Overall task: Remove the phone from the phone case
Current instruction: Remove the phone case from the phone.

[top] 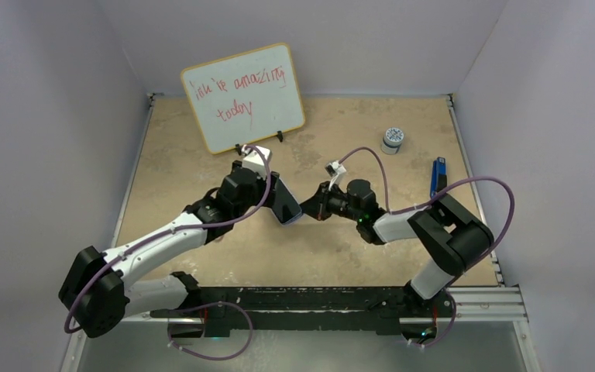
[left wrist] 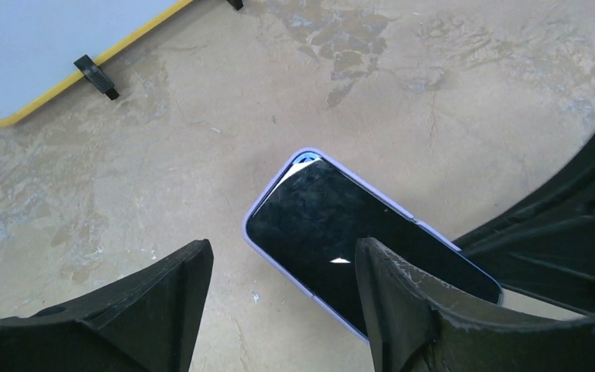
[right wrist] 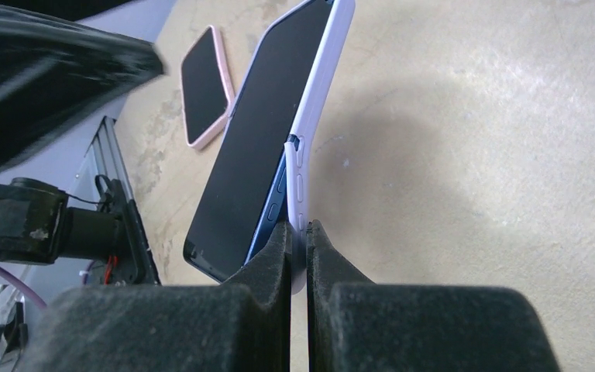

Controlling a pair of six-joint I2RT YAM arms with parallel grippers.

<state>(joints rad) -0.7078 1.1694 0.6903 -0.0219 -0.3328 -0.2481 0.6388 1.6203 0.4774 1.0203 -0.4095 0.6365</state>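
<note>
Your left gripper (left wrist: 280, 256): matte black fingers spread wide, holding nothing. Glossy black-glass phone (left wrist: 333, 225) in a smooth lilac case (right wrist: 319, 93) w/ rounded corners sits btwn them in left wrist view, one end behind the one finger; can't tell if they touch. Phone's blue frame shows out of the case wall next to your right gripper (right wrist: 298, 232). Its rough black pads are pinched tight on the case's thin side edge, holding it tilted above the mottled beige stone-look table (top: 333, 256).

whiteboard (top: 244, 97) (red writing) propped at back | round tin (top: 392, 139) | blue stick (top: 438, 177)
</note>
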